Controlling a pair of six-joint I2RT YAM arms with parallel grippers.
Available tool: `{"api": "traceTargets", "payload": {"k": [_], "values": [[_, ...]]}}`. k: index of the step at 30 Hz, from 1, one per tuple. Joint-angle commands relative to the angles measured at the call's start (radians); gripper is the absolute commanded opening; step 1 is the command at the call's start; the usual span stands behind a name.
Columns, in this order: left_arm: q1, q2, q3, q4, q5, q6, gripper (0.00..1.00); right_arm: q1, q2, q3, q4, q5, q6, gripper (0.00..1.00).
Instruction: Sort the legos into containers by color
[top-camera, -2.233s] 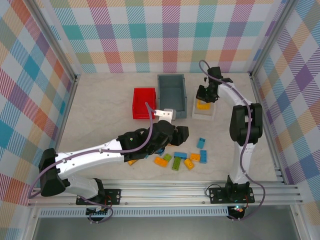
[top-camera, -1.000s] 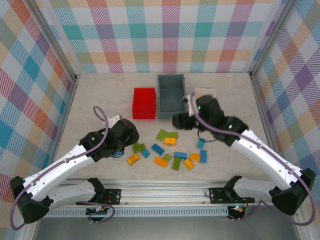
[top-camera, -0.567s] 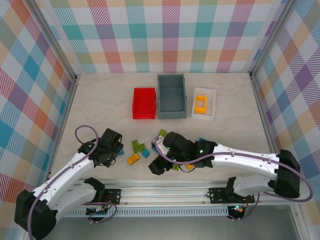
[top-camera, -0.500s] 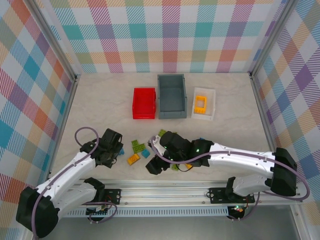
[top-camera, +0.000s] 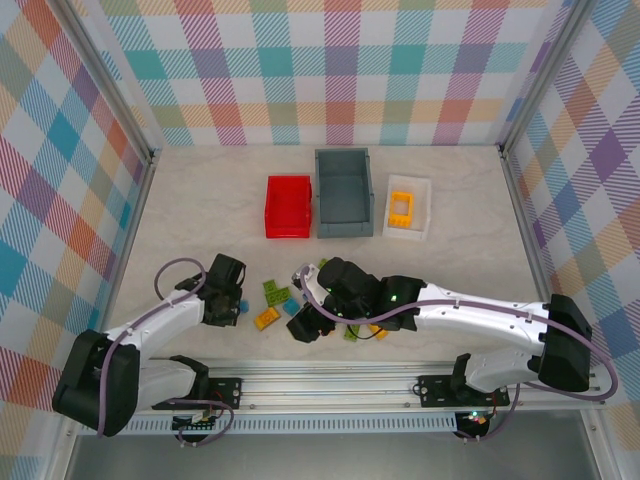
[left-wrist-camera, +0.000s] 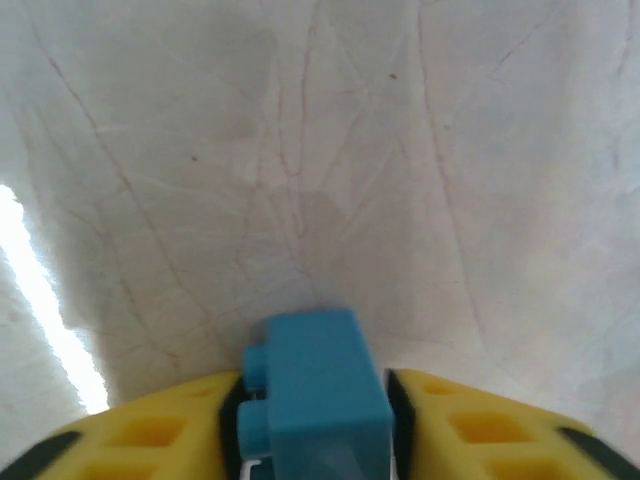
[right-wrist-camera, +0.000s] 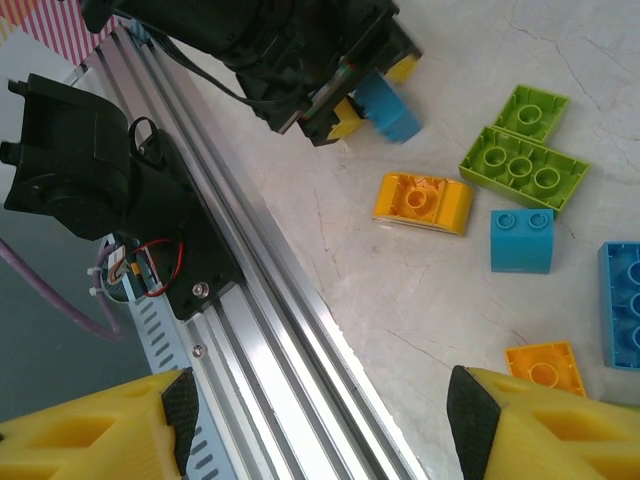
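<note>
Left jaws clenched on 1 blue brick, low over the counter near its front edge; I judge it is bound for a bin. Right jaws released wide above the loose legos, ready to pick. 1 orange frame lies in the white tray.

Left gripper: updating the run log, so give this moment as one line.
left gripper: shut on blue brick | right gripper: open, empty
</note>
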Motion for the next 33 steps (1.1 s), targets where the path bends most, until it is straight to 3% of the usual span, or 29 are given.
{"api": "traceTargets", "payload": {"k": [1,2,4,7,12,17,28,33], "values": [[0.017,0.022,0.0,0.118,0.01,0.003,0.25,0.002,0.004,-0.01,0.018,0.018,0.018,0.68],[0.017,0.006,0.003,0.106,-0.002,0.013,0.2,0.003,0.003,-0.01,0.016,0.025,0.021,0.68],[0.017,-0.035,0.037,0.075,-0.031,0.073,0.18,0.002,-0.006,-0.007,0.014,0.047,0.028,0.67],[0.017,-0.033,0.183,0.04,-0.035,0.293,0.18,0.001,-0.039,0.003,0.017,0.125,0.048,0.63],[-0.008,0.161,0.531,-0.093,0.035,0.652,0.17,-0.026,-0.126,-0.05,0.151,0.312,0.117,0.66],[-0.024,0.401,0.839,-0.124,0.082,0.879,0.17,-0.173,-0.105,-0.026,0.203,0.29,0.196,0.67],[-0.044,0.88,1.292,-0.157,0.058,1.159,0.25,-0.305,-0.045,0.052,0.142,0.234,0.241,0.67],[-0.044,0.974,1.337,-0.132,0.068,1.196,0.31,-0.309,-0.036,0.034,0.14,0.224,0.264,0.67]]}}
